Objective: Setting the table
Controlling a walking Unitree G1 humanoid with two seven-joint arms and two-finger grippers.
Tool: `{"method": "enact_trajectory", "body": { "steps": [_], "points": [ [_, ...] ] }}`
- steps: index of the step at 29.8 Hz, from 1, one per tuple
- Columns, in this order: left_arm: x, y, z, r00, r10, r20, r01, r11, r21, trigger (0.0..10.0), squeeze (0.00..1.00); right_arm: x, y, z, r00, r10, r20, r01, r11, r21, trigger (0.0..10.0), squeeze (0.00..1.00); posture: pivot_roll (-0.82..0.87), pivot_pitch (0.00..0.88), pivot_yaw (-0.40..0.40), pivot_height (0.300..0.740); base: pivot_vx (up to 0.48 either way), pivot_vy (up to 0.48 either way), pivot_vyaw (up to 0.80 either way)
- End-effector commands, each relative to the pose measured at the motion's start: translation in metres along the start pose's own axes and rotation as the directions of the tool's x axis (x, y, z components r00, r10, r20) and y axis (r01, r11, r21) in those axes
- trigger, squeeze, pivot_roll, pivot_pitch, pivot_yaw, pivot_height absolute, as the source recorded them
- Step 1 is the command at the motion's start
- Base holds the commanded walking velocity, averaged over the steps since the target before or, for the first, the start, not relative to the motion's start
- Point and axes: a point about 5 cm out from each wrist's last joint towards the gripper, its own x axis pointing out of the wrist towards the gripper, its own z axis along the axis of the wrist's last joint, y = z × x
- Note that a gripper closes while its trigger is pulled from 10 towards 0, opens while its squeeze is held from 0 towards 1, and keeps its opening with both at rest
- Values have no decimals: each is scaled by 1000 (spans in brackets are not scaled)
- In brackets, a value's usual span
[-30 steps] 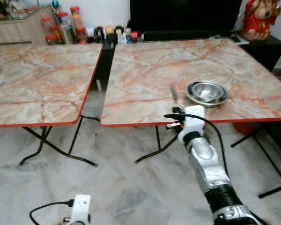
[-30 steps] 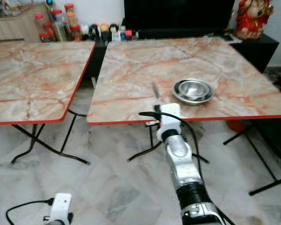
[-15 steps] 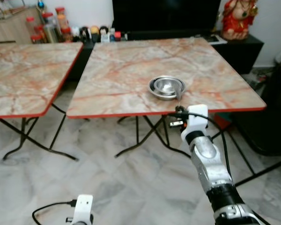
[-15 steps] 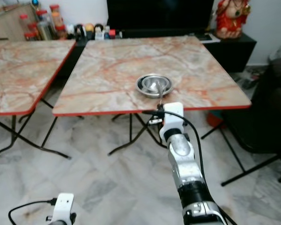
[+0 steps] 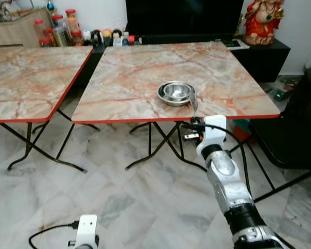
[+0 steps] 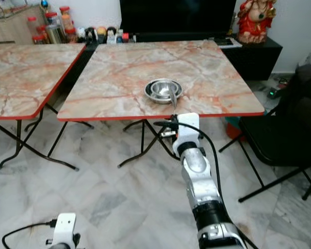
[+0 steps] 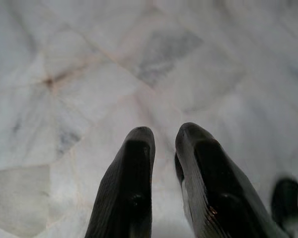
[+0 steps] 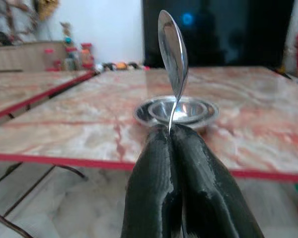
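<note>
Spoon (image 8: 172,47) is pinched by its handle between the closed fingers of the right claw (image 8: 173,133), bowl end up, edge-on to the wrist camera. In the head views the spoon (image 5: 194,103) is held just off the near edge of the right tabletop (image 5: 145,78), in front of the steel bowl (image 5: 176,93). The bowl is seen near the near edge of that tabletop, roughly at mid-width; a smaller bowl appears nested inside it. No contact between spoon and bowl or tabletop is seen.

The right arm (image 5: 225,181) is extended forward from the lower right, with a black cable looped along it. The left claw (image 7: 161,148) is hung low over the marble floor (image 5: 135,197), fingers nearly together with a narrow gap, nothing held.

A second marble tabletop (image 5: 26,78) with red edging stands to the left, apart from the first. At the far side a dark TV (image 5: 181,15), jars and bottles (image 5: 57,28) and a red figurine (image 5: 260,21) are seen. A black chair (image 5: 300,129) is at the right.
</note>
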Motion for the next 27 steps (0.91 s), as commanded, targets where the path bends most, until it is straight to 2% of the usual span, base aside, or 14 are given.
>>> {"method": "enact_trajectory", "body": {
  "steps": [1, 9, 12, 27],
  "points": [
    [-1, -3, -3, 1000, -5, -9, 5, 1000, -5, 10000, 0, 1, 0, 2, 1000, -6, 0, 6, 1000, 9, 10000, 0, -82, 0, 23, 728, 416, 0, 0],
    [-1, -2, -3, 1000, -6, -13, 6, 1000, -4, 10000, 0, 1, -1, 1, 1000, -16, -8, 16, 1000, 27, 10000, 0, -80, 0, 24, 728, 414, 0, 0],
    [-1, -3, -4, 1000, -7, -15, 7, 1000, 1, 10000, 0, 1, 0, 0, 1000, -11, -7, 11, 1000, 29, 10000, 0, -81, 0, 26, 728, 412, 0, -746],
    [0, -4, -3, 1000, -10, -15, 10, 1000, -1, 10000, 0, 2, 1, 3, 1000, -5, 3, 5, 1000, 13, 10000, 0, -81, 0, 22, 728, 415, 0, 0]
  ]
}}
